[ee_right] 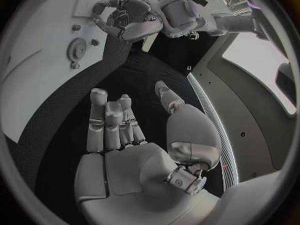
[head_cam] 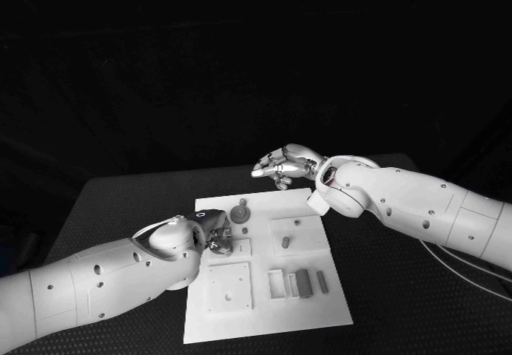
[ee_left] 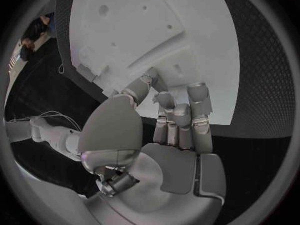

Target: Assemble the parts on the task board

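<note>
**Q:** What did the task board look like, and where was it?

**A:** The task board was a white rectangular plate lying flat on the black table, running from the centre of the head view down toward the lower middle. Its surface carried raised square panels and shallow recesses. A grey toothed gear sat near the board's upper left. A small grey peg stood in a panel right of centre. A few grey upright bars stood together in the lower right part of the board.

**Q:** Where was the left hand?

**A:** The left hand entered from the lower left of the head view and sat over the board's left edge, just below the gear. In its wrist view its fingers were held close together and bent over the white board, with a small part between them and the thumb. I could not tell whether they touched the board.

**Q:** And the right hand?

**A:** The right hand was above the board's top edge, at the centre of the head view, off the plate. Its wrist view showed the fingers extended and apart from the thumb, holding nothing.
</note>
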Available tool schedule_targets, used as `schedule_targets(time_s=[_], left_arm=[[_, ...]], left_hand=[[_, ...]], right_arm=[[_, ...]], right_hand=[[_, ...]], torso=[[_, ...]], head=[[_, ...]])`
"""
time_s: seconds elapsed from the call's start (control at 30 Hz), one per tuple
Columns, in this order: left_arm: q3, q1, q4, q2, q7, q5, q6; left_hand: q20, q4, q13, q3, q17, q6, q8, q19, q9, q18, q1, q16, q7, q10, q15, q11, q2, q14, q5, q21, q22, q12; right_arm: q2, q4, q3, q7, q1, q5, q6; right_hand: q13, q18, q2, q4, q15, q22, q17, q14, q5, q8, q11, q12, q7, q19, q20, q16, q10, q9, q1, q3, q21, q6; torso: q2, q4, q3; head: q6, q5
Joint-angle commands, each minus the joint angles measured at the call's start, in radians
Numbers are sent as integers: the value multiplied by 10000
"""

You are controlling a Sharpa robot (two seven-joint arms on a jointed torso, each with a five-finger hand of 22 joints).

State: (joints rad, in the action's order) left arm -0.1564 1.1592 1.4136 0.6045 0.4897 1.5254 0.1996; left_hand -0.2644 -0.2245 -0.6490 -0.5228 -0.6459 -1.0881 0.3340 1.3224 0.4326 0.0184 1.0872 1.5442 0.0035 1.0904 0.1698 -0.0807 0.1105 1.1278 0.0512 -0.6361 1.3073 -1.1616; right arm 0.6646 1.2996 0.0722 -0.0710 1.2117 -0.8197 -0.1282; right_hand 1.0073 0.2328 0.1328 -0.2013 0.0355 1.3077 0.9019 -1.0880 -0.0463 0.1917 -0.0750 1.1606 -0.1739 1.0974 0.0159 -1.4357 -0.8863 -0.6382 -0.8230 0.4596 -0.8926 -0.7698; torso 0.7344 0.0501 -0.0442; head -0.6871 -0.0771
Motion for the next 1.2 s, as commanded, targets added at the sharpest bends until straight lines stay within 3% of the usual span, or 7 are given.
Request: schedule_targets(time_s=[0.03, 0.2, 0.27, 0.47, 1.2], left_arm=[[-38, -62, -13, -34, 39, 37, -286], [-38, -63, 22, -44, -51, -8, -322], [-39, -63, 32, -51, -71, -15, -292], [-39, -65, 12, -50, -79, -17, -234], [-40, -79, 8, -67, -182, -34, -229]], left_hand=[[-29, 473, -12, -425, -10, -400, 1031, 9, 1337, 343, -26, 56, 257, 93, 163, 4, -113, 182, 64, -45, 203, 0], [-25, 486, -13, -399, -12, -398, 1030, 5, 1348, 333, -77, 53, 257, 93, 163, 5, -59, 183, 44, -41, 201, 5], [-28, 589, -16, -336, -17, -406, 1034, 6, 1374, 321, -233, 48, 249, 96, 165, 2, 172, 184, 37, -34, 195, 14], [-50, 778, -21, -332, -25, -409, 1028, 23, 1418, 318, -359, 35, 242, 103, 177, -10, 496, 189, 31, -19, 188, 29], [-71, 617, -28, -379, -32, -372, 1004, 20, 1469, 314, -91, 11, 241, 96, 182, -13, 524, 189, 27, 0, 193, 49]], right_arm=[[-1, 5, 5, -41, -4, -68, 138], [-7, -1, 5, -42, -4, -68, 137], [-7, -2, 5, -42, -4, -68, 137], [-10, -10, 5, -42, -4, -68, 138], [-13, -8, 4, -31, -4, -68, 153]], right_hand=[[-13, 290, -64, -21, 45, 101, -16, 31, -19, 49, 61, 31, -77, 55, 95, -33, -32, -14, 17, -59, 50, -5], [-15, 290, -65, -22, 45, 101, -17, 31, -19, 48, 61, 32, -77, 55, 95, -33, -32, -14, 18, -59, 51, -4], [-16, 290, -64, -22, 45, 101, -17, 31, -19, 48, 61, 33, -77, 55, 95, -32, -31, -14, 19, -59, 51, -4], [-18, 290, -63, -23, 44, 101, -18, 32, -19, 47, 61, 34, -77, 55, 95, -33, -31, -15, 20, -60, 53, -3], [-28, 290, -63, -22, 44, 102, -22, 34, -19, 44, 60, 38, -78, 55, 95, -32, -28, -16, 30, -61, 58, 0]], torso=[[1, 1, -3], [-2, 8, -1], [-1, 8, -2], [-4, 1, -6], [0, -1, -5]], head=[[-5, -5], [-13, -14], [-14, -16], [-12, -17], [-26, -26]])
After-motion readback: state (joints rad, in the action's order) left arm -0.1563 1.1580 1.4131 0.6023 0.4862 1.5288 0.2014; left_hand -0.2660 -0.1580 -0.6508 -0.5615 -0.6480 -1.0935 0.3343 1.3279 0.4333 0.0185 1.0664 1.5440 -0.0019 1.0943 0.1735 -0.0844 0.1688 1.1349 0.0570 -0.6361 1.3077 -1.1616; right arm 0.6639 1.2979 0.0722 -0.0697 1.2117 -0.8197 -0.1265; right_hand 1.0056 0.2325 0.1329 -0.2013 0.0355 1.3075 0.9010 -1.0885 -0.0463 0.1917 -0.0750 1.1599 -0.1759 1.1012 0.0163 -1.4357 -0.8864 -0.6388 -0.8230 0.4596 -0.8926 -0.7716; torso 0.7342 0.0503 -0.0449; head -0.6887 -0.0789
